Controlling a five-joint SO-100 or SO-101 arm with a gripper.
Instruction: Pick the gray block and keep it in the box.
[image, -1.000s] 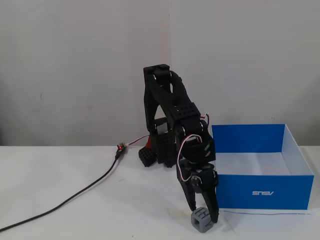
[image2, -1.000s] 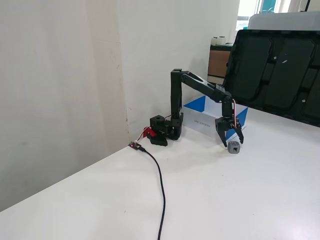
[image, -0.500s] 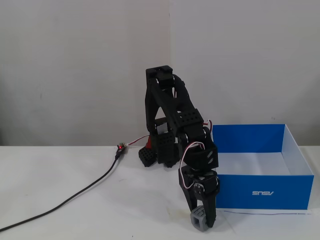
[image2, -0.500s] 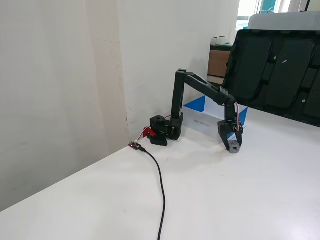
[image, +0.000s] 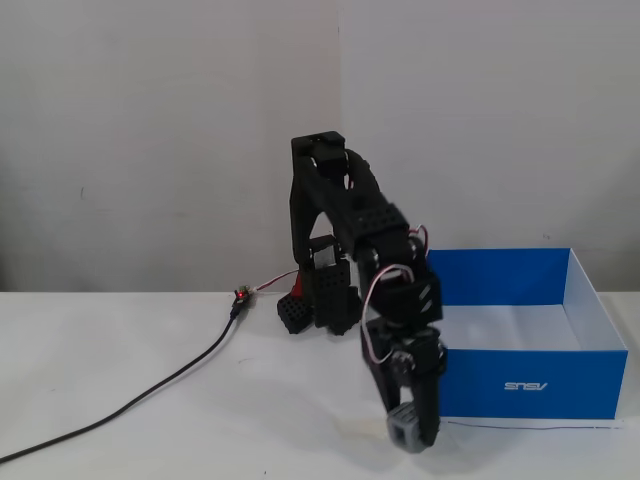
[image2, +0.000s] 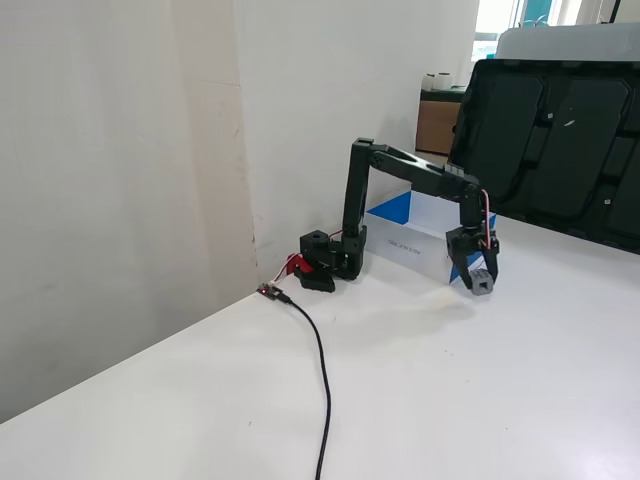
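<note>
The gray block (image: 404, 427) is a small cut-out cube held a little above the white table, just left of the box's front corner. My black gripper (image: 412, 434) points down and is shut on it, its fingers covering the block's right side. In the other fixed view the gray block (image2: 484, 284) hangs in the gripper (image2: 481, 282) in front of the box, with a faint shadow on the table to its left. The box (image: 530, 385) is blue outside and blue and white inside, open on top, with a white logo on its front. From the side, the box (image2: 400, 245) lies behind the arm.
A black cable (image: 170, 380) with a red-lit connector (image: 240, 295) runs from the arm's base (image: 320, 300) towards the left front edge. The cable (image2: 322, 375) also crosses the table in the other fixed view. A large black panel (image2: 550, 140) leans at the far right of that view.
The gripper came down around the gray block on the table, shut on it, and has raised it slightly, shifting a little towards the box.
</note>
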